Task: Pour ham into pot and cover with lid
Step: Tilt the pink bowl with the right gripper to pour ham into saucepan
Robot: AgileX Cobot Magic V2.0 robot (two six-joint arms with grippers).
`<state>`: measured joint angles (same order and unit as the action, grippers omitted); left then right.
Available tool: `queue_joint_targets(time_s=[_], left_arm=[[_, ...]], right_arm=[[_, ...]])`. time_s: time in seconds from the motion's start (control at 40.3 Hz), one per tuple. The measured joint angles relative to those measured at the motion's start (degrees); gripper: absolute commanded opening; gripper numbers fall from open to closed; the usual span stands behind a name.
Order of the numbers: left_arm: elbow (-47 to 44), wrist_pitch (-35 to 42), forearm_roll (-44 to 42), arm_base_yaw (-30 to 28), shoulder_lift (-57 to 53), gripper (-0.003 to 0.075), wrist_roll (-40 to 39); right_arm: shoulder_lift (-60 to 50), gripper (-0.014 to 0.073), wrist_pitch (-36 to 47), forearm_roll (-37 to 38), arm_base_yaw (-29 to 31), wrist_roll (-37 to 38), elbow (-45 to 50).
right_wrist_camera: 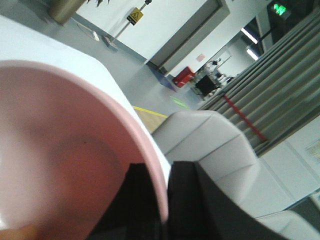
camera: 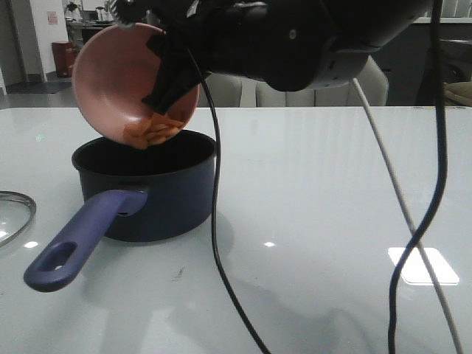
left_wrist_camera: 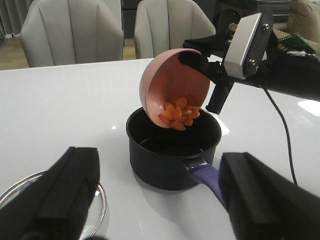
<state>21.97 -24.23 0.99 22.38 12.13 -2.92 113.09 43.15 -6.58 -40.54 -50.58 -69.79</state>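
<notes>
My right gripper (camera: 168, 81) is shut on the rim of the pink bowl (camera: 118, 77) and holds it tipped steeply over the pot (camera: 158, 195). Several orange ham pieces (camera: 153, 133) lie bunched at the bowl's lower lip, just above the pot's black inside. The same shows in the left wrist view: bowl (left_wrist_camera: 167, 85), ham (left_wrist_camera: 179, 114), pot (left_wrist_camera: 172, 155), right gripper (left_wrist_camera: 207, 70). In the right wrist view the gripper (right_wrist_camera: 164, 205) pinches the bowl's rim (right_wrist_camera: 150, 150). The pot's purple handle (camera: 77, 240) points to the front left. My left gripper (left_wrist_camera: 160, 200) is open and empty, in front of the pot. The glass lid (camera: 15, 214) lies at the left edge.
The lid's steel rim (left_wrist_camera: 97, 210) lies on the white table beside my left finger. A black cable (camera: 214, 243) and a white cable (camera: 405, 214) hang down over the table (camera: 332, 184) right of the pot. Grey chairs (left_wrist_camera: 72, 32) stand behind the table's far edge.
</notes>
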Motion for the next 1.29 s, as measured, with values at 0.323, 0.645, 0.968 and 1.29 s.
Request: queue_joint_targets(time_s=[0.323, 0.645, 0.968, 1.29], left_arm=[[0.0, 0.0, 0.0, 0.0, 0.0, 0.0529, 0.0], [0.0, 0.0, 0.0, 0.0, 0.0, 0.0529, 0.0], [0.0, 0.0, 0.0, 0.0, 0.0, 0.0529, 0.0], [0.0, 0.0, 0.0, 0.0, 0.0, 0.0529, 0.0]], right_arm=[[3.57, 0.0133, 12.16, -1.01, -1.45, -13.88, 0.39], [9.15, 0.0133, 20.72, -1.01, -2.71, -24.87, 0.85], [9.23, 0.0133, 21.2, -1.26, -2.71, -24.51, 0.9], [2.85, 0.0132, 9.83, -11.04, -2.85, -0.17, 0.9]])
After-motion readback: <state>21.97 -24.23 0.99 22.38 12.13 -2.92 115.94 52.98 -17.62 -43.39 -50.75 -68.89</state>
